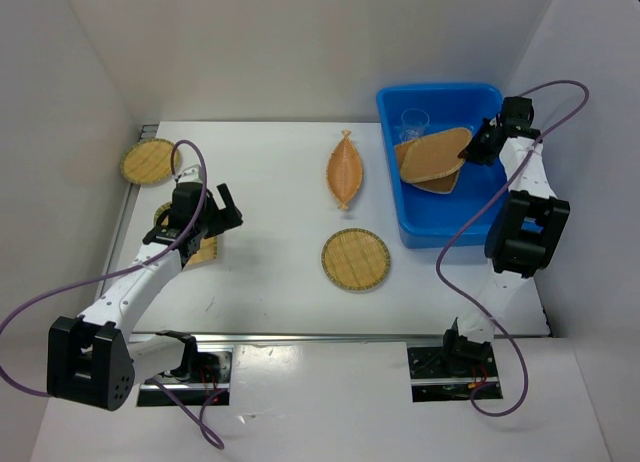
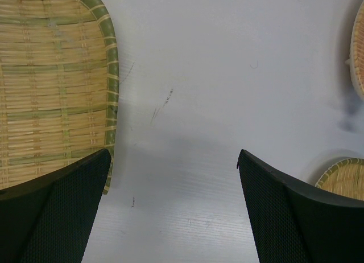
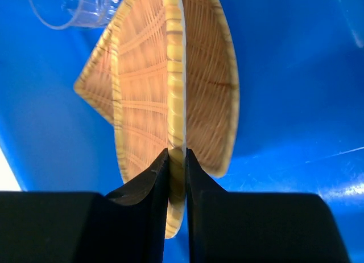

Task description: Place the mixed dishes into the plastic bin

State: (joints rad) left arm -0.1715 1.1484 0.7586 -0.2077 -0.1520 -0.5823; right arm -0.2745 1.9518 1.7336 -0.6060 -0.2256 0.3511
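Note:
The blue plastic bin [image 1: 452, 220] stands at the back right. In it lie a clear cup [image 1: 415, 120] and a fan tray [image 1: 432, 152] that rests on another tray [image 1: 443, 184]. My right gripper [image 1: 476, 144] is shut on the fan tray's rim [image 3: 175, 103], above the bin floor [image 3: 296, 75], with the cup [image 3: 79, 7] beyond. My left gripper [image 1: 231, 208] is open over bare table, just right of a rounded-square tray [image 2: 51, 86]. A leaf tray [image 1: 345, 169] and a round tray [image 1: 355, 259] lie mid-table.
A second round tray [image 1: 150, 162] lies at the far left near the wall. White walls close in the table on the left, back and right. In the left wrist view, edges of the leaf tray [image 2: 359, 46] and the round tray [image 2: 344, 177] show at the right.

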